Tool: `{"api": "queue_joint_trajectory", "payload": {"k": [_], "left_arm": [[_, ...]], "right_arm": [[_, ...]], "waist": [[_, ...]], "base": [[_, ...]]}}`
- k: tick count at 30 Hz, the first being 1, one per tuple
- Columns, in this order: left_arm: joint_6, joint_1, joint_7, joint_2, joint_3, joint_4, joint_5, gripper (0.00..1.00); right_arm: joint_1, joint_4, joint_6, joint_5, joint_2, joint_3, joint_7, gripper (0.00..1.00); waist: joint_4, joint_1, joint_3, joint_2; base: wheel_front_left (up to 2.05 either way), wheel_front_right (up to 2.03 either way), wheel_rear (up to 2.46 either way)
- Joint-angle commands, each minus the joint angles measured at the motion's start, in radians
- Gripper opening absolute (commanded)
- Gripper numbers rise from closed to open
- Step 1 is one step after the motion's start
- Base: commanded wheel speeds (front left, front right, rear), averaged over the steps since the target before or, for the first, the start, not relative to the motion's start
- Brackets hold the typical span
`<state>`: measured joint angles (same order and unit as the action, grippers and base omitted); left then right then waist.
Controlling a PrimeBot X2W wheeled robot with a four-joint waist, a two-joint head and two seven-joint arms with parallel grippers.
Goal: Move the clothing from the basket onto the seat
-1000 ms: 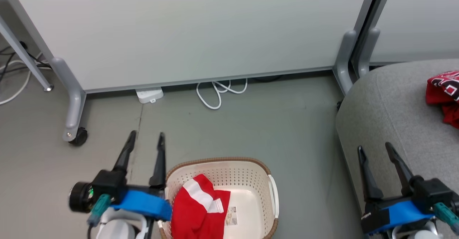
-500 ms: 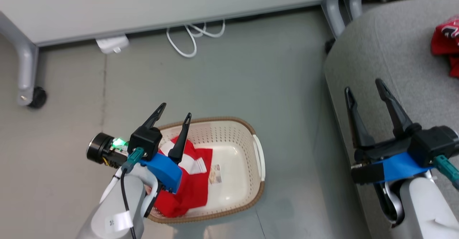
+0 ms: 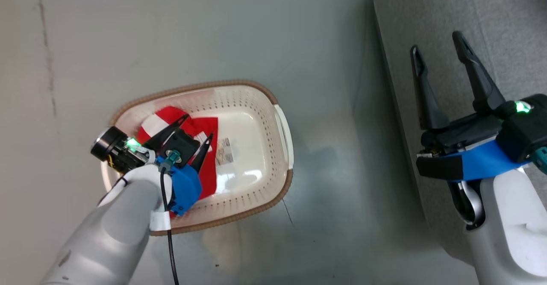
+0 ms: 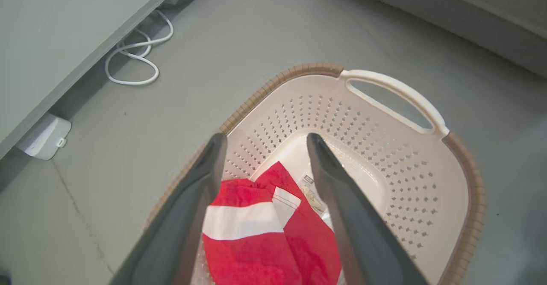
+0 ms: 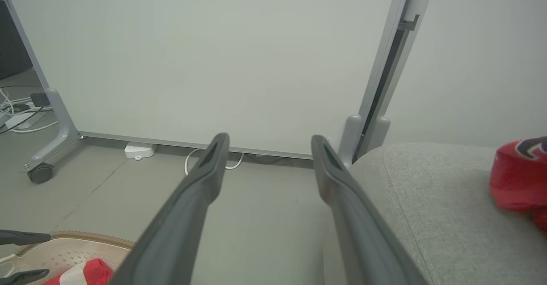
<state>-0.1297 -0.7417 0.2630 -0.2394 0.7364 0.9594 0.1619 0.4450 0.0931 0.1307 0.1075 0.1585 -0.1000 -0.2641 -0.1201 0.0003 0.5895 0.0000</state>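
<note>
Grey floor [image 3: 265, 28] runs under everything. At the left, my left hand [image 3: 198, 126] hangs over the basket [image 3: 239, 83], fingers spread wide and holding nothing. Between them lies the red striped garment [image 4: 256, 246], bunched at the basket's left end beside a sticker [image 3: 224, 150] on its bottom. Farther right stands the seat [image 3: 504, 28]. My right hand [image 3: 436, 42] is above its edge, wide open and empty. The red jersey [image 5: 519, 178] lies on the seat.

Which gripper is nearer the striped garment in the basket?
Left. The left gripper hangs open over the striped garment; the right gripper is far off, over the seat.
</note>
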Motion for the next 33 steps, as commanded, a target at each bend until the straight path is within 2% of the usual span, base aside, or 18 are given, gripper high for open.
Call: {"api": "queue_joint_trajectory", "payload": {"k": [1, 8, 18, 24, 33], "left_arm": [[-0.001, -0.025, 0.002, -0.009, 0.017, 0.021, 0.001, 1.0], [-0.001, -0.15, -0.04, -0.002, 0.188, 0.174, 0.009, 1.0], [-0.001, -0.281, -0.198, -0.013, 0.361, 0.28, 0.057, 1.0], [-0.001, -0.339, -0.278, -0.031, 0.42, 0.303, 0.08, 1.0], [-0.001, -0.414, -0.35, -0.044, 0.443, 0.322, 0.106, 1.0]], "right_arm": [[0.022, -0.007, 0.0, 0.003, 0.004, -0.004, -0.001, 1.0], [0.095, -0.037, 0.0, 0.001, 0.008, -0.018, -0.001, 1.0], [0.156, -0.076, 0.0, -0.004, 0.029, -0.019, -0.001, 1.0], [0.167, -0.109, 0.0, -0.009, 0.03, -0.018, -0.001, 1.0], [0.167, -0.164, 0.0, -0.019, 0.044, -0.003, -0.001, 1.0]], "waist": [[-0.03, -0.0003, 0.071, 0.0], [-0.051, -0.0003, 0.194, 0.0], [-0.064, -0.0003, 0.333, 0.0], [-0.071, -0.0003, 0.399, 0.0], [-0.077, -0.0003, 0.491, 0.0]], "base": [[0.0, 0.0, 0.0], [0.0, 0.0, 0.0], [0.0, 0.0, 0.0], [0.0, 0.0, 0.0], [0.0, 0.0, 0.0]]}}
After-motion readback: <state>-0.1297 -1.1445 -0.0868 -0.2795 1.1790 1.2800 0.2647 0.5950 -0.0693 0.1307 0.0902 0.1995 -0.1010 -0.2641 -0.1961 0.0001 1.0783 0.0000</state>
